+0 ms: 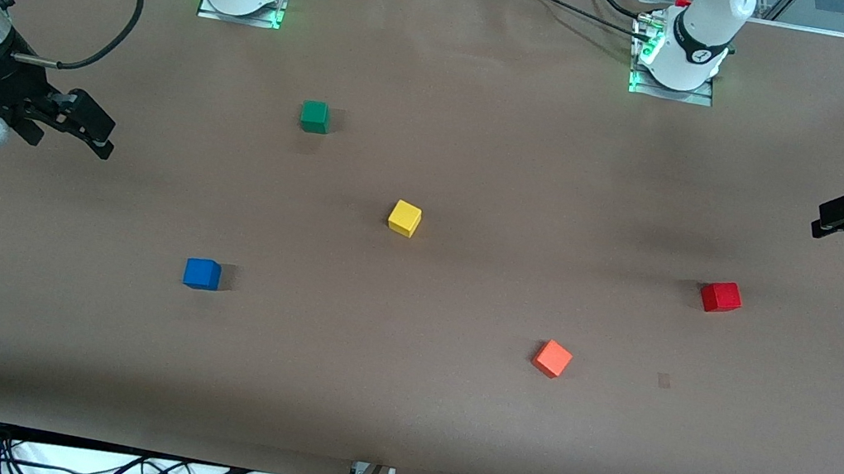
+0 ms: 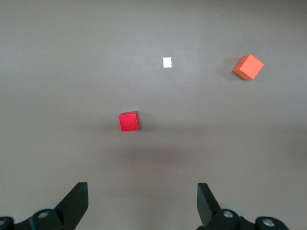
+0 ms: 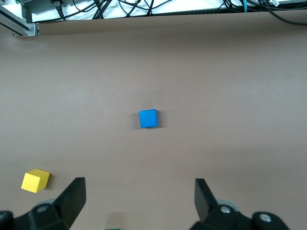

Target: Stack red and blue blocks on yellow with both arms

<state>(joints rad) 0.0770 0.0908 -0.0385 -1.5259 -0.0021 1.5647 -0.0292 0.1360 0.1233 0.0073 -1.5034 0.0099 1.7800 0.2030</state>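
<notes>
Brown counter [image 1: 446, 408] carries five separate cubes: yellow cube [image 1: 405, 218] central, blue cube [image 1: 202, 274] toward the right arm's end, red cube [image 1: 721, 297] toward the left's. Left pincer [image 2: 143, 203] and right pincer [image 3: 140, 201] hover spread, empty.

A brown table [image 1: 446, 408] carries five cubes, all well apart: a green cube [image 1: 314, 116] nearest the robot bases, a yellow cube [image 1: 405, 218] mid-table, a red cube [image 1: 721, 297], a blue cube [image 1: 202, 274], and an orange cube [image 1: 553, 359] nearest the front camera.
</notes>
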